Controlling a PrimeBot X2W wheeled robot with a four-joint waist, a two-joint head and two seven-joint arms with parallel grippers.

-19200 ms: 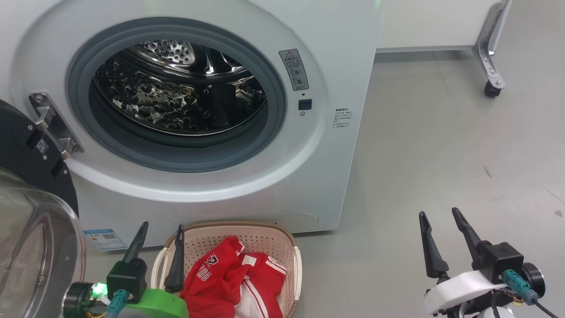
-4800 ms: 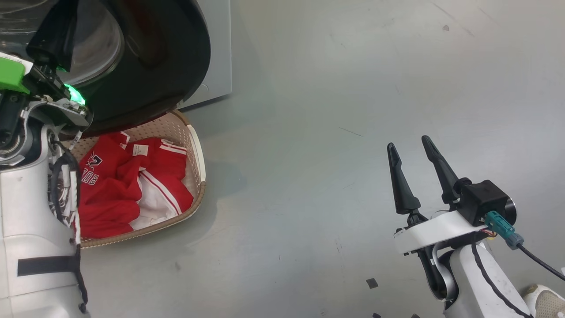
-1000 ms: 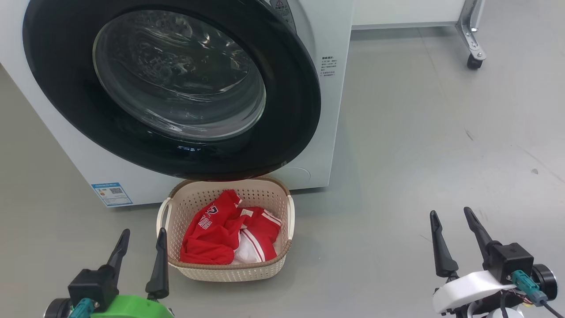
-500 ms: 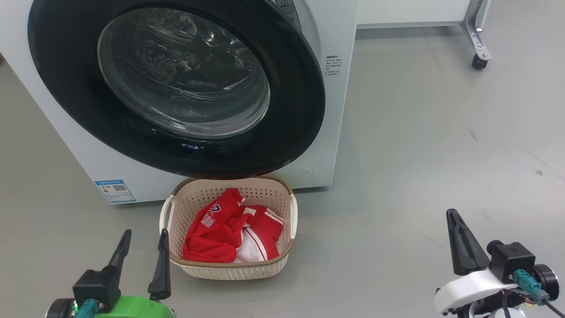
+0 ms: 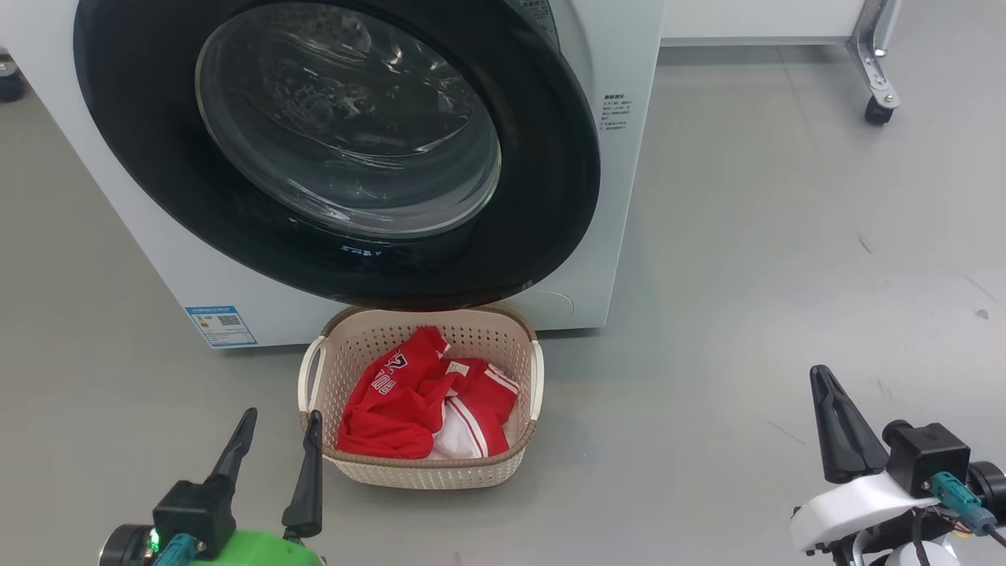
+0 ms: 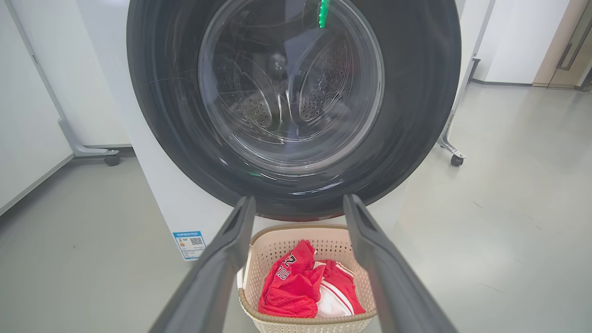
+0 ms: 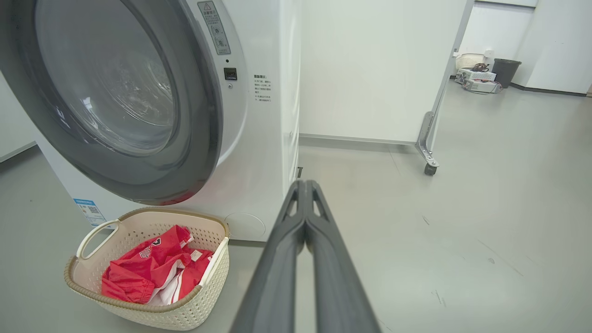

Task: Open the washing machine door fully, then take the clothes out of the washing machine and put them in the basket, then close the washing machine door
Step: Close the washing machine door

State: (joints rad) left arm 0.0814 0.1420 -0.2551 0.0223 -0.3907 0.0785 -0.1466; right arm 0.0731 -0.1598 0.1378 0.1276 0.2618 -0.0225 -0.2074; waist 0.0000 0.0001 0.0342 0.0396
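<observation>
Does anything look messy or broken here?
Nothing is spilled or broken. The clothes lie crumpled inside the basket. One oddity: the washing machine door seems not quite shut, since the latch slot beside its rim is uncovered.

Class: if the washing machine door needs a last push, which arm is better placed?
Probably left: the left gripper faces the washing machine door squarely; the right gripper, fingers together, points off beside the washing machine.
</observation>
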